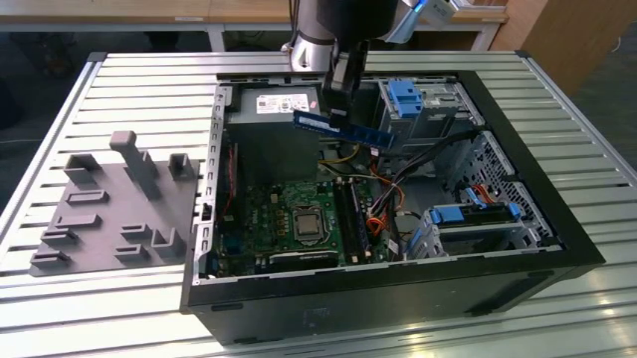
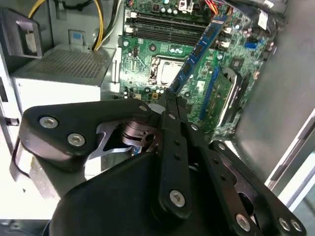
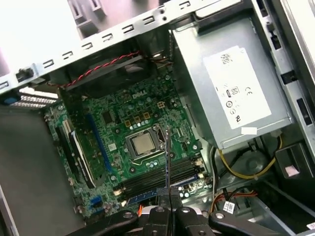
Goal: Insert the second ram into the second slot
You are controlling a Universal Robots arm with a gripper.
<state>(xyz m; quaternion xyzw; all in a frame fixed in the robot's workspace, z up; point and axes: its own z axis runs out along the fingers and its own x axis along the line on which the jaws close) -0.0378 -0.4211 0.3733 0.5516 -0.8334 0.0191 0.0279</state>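
Observation:
My gripper (image 1: 341,112) is shut on the second ram (image 1: 344,127), a long blue circuit-board stick, and holds it in the air above the open computer case (image 1: 518,194). The stick hangs tilted over the power supply's edge, well above the green motherboard (image 1: 289,216). In the second wrist view the ram (image 2: 199,49) runs out from the fingertips (image 2: 165,105) toward the board. In the first wrist view the ram (image 3: 167,157) is edge-on, a thin line over the dark memory slots (image 3: 157,178) beside the processor socket (image 3: 142,143). Which slot it lines up with I cannot tell.
A grey power supply (image 1: 274,112) fills the case's far corner. Blue drive-bay clips (image 1: 406,95) and a drive cage (image 1: 478,215) stand on the exterior view's right, with loose cables (image 1: 388,194) between. A grey fixture plate (image 1: 110,216) lies on the slatted table at the exterior view's left.

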